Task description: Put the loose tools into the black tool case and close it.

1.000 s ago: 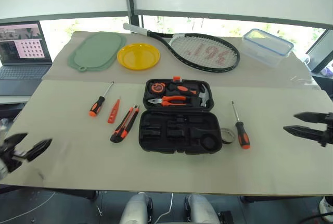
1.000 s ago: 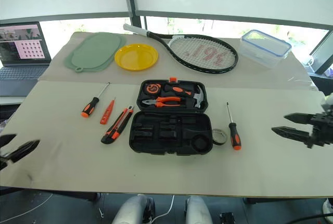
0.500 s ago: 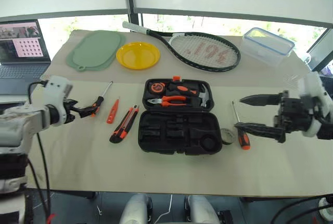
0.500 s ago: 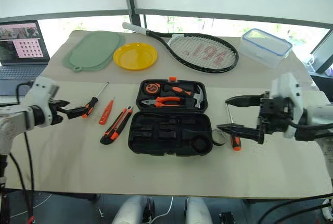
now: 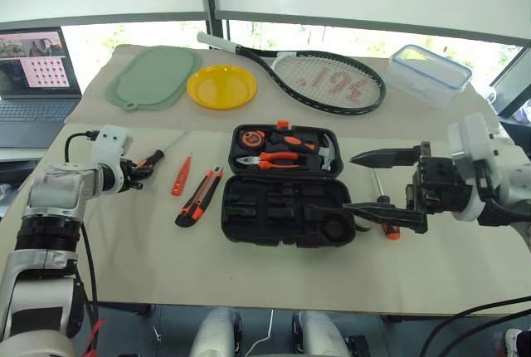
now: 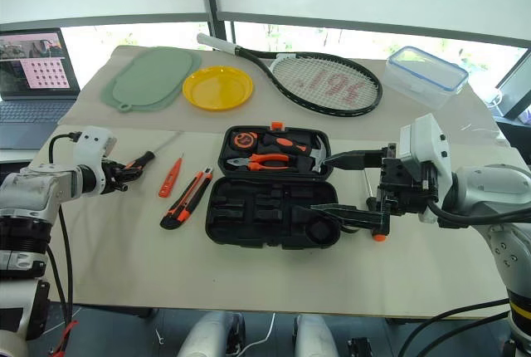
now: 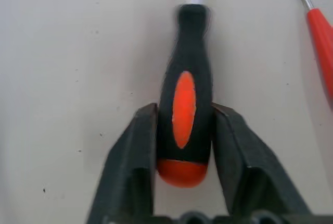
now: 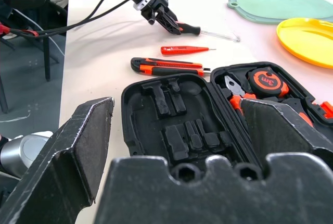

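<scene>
— Beige surface [image 5: 249, 274]: what lies around the open black tool case [image 5: 286, 199]?
— Left of it, a utility knife [image 5: 197, 198], an orange tester [image 5: 181, 175] and a screwdriver [image 7: 186, 104] clamped in the left pincer [image 7: 183, 146].
— And the right pincer [image 6: 332, 184]?
— Spread wide over the case's right end; windows stand behind.

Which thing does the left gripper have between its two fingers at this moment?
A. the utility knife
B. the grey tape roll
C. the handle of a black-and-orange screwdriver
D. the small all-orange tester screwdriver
C: in the left wrist view the left gripper has its two fingers on either side of the screwdriver handle, which it holds off the table.
</scene>
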### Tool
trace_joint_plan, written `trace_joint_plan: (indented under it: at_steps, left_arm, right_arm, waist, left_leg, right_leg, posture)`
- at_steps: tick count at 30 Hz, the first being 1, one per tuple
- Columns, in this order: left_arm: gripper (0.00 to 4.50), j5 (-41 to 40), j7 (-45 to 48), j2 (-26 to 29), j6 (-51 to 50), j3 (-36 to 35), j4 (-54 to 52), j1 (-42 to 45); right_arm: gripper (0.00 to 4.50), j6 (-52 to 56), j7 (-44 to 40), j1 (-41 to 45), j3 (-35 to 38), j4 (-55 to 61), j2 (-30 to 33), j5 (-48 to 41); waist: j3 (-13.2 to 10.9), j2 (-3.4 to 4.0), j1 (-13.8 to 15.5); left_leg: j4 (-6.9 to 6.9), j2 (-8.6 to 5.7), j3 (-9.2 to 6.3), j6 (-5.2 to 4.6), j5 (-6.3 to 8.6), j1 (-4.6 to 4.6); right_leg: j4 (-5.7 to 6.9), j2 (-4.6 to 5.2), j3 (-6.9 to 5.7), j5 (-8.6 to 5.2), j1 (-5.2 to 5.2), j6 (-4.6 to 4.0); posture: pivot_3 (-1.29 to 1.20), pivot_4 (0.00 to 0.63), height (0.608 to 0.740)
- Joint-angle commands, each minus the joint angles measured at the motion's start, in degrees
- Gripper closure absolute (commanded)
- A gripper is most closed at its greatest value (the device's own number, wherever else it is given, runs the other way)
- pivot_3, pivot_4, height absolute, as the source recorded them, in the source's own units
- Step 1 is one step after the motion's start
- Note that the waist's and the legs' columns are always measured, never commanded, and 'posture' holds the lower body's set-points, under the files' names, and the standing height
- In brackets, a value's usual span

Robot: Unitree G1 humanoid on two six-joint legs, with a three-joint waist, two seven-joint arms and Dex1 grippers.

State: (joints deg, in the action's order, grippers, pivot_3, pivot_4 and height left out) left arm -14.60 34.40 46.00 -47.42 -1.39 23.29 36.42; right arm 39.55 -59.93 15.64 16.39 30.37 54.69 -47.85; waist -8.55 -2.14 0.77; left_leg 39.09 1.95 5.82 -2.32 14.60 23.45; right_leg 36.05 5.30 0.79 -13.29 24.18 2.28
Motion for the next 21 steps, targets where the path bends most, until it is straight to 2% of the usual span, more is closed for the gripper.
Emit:
trace_joint_plan:
  at_steps: [1, 5, 9, 16, 21]
  left_arm:
    - [3.63, 0.53, -0.39, -0.05, 0.4, -2.18, 0.11, -0.54]
    - [3.63, -0.1, -0.03, 0.6, 4.49, -5.61, -1.08, 1.65]
    - [3.63, -0.58, 7.7, 1.13, 14.87, -4.04, -7.12, 6.1]
    - [3.63, 0.46, 30.91, -0.31, 27.85, 8.56, -15.24, 9.64]
    - [3.63, 7.96, 37.68, -5.43, 35.93, 20.05, -11.77, 12.38]
  right_arm:
    - [0.0, -1.66, 0.99, 0.08, 0.72, 0.55, -0.16, 0.79]
    - [0.0, -1.78, 2.69, -2.27, 1.98, 0.63, -0.58, 1.75]
    - [0.0, -2.12, 4.63, -7.32, 4.89, 0.44, -0.94, 3.46]
    - [0.0, -2.51, 7.86, -14.93, 9.5, 1.01, -1.64, 6.38]
    - [0.0, -1.86, 10.1, -18.25, 11.89, 3.42, -2.53, 6.06]
  waist:
    - [0.0, 0.0, 0.0]
    - [-0.02, -0.11, -0.05]
    - [-0.1, -0.31, 0.4]
    - [-0.05, -0.21, 0.84]
    - [-0.05, -0.21, 0.61]
  left_leg:
    - [0.0, 0.0, -0.01, 0.0, 0.0, 0.0]
    - [0.02, 0.01, -0.03, 0.0, 0.0, 0.04]
    - [0.17, 0.02, -0.21, 0.01, -0.01, 0.32]
    - [0.73, -0.07, -0.2, -0.26, 0.16, 0.58]
    - [0.77, -0.08, -0.21, -0.24, 0.14, 0.6]
  right_leg:
    - [0.01, 0.0, 0.0, 0.0, 0.0, 0.0]
    - [0.02, -0.01, -0.01, 0.0, 0.03, 0.0]
    - [-0.01, 0.0, -0.19, 0.0, 0.09, 0.0]
    - [-0.14, 0.07, -0.19, 0.15, -0.02, 0.28]
    - [-0.08, -0.06, -0.18, 0.15, 0.01, 0.28]
  posture:
    - [0.0, 0.15, 0.738]
    - [0.0, 0.15, 0.738]
    - [0.0, 0.15, 0.738]
    - [0.0, 0.15, 0.738]
    - [0.0, 0.15, 0.738]
